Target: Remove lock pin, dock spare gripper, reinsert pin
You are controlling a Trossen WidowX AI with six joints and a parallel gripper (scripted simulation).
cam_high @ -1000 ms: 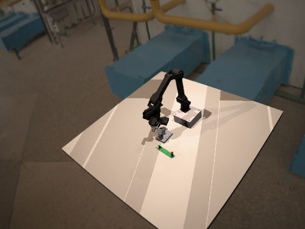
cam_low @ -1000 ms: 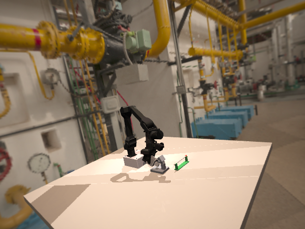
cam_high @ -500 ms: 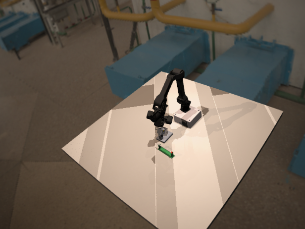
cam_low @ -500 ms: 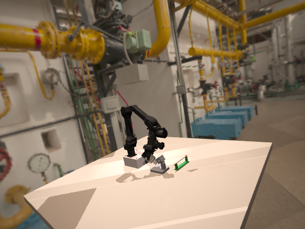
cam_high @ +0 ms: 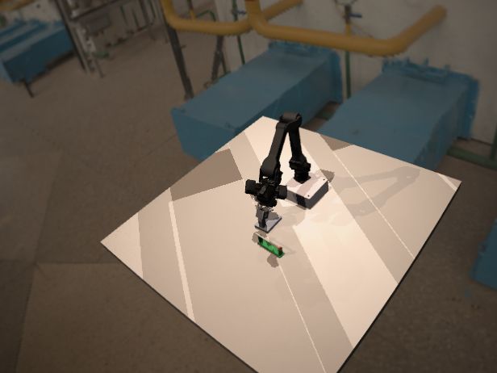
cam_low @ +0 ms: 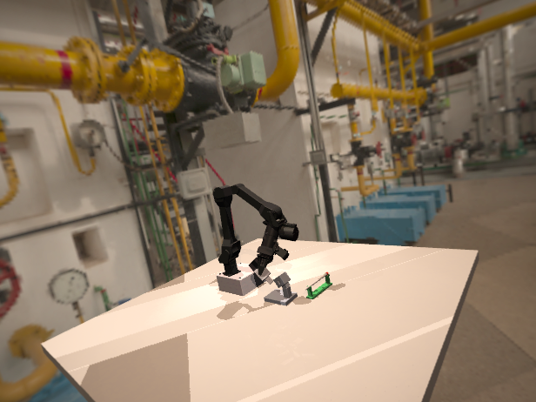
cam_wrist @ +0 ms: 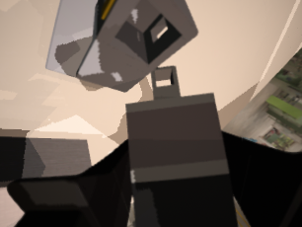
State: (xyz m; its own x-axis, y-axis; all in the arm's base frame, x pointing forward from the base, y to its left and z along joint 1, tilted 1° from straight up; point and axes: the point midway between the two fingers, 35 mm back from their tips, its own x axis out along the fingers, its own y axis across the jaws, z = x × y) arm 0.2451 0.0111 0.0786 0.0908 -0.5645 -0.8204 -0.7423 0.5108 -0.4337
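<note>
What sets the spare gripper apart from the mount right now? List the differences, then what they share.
The spare gripper is held in the arm's pincer, off the table; the mount stands on the table on its flat base plate.
The spare gripper ends in a narrow spigot with a window through it; the mount ends in a wider block with a square socket opening.
The spare gripper's body looks brownish grey in the wrist view, the mount's plate paler.
Both are blocky.

I've got the grey spare gripper (cam_low: 263, 275) (cam_wrist: 170, 134), holed spigot outside the socket. Grey mount (cam_high: 275, 223) (cam_low: 278, 298) (cam_wrist: 111, 56) sits flat, tilted socket empty, 12 o'clock of the spigot in wrist view. Pale, red-ended pin (cam_high: 269, 241) (cam_low: 318, 282) lies across green supports, mount's 6 o'clock from top.
</note>
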